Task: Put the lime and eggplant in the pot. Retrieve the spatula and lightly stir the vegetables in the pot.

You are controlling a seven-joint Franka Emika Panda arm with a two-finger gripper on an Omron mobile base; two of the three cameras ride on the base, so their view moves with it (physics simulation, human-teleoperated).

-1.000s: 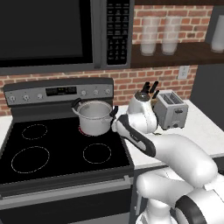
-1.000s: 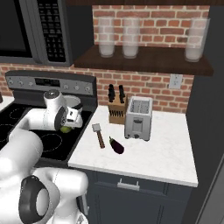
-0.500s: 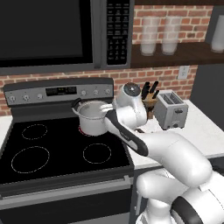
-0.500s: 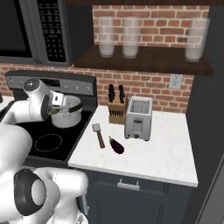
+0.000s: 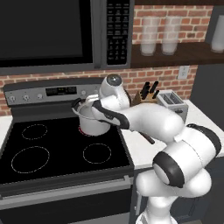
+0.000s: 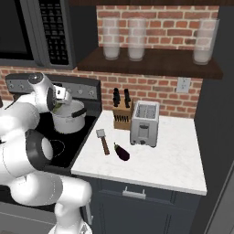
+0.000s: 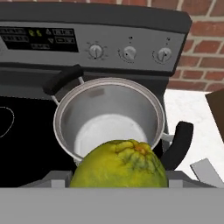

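In the hand view the yellow-green lime (image 7: 119,166) sits between my fingers, just above the near rim of the empty steel pot (image 7: 105,94). My gripper (image 6: 58,104) is shut on the lime and hovers over the pot (image 6: 68,122) on the stove's back right burner. From the left base view the gripper (image 5: 89,105) hangs at the pot's (image 5: 94,124) top edge. On the white counter lie the dark purple eggplant (image 6: 121,152) and the spatula (image 6: 103,140), side by side, well right of the gripper.
A wooden knife block (image 6: 121,116) and a silver toaster (image 6: 144,123) stand at the back of the counter. The stove's control panel (image 7: 87,41) rises right behind the pot. The microwave (image 5: 52,33) hangs above the stove.
The arm has swung left from the counter's edge to above the pot, carrying the lime with it. Eggplant and spatula have stayed where they were.
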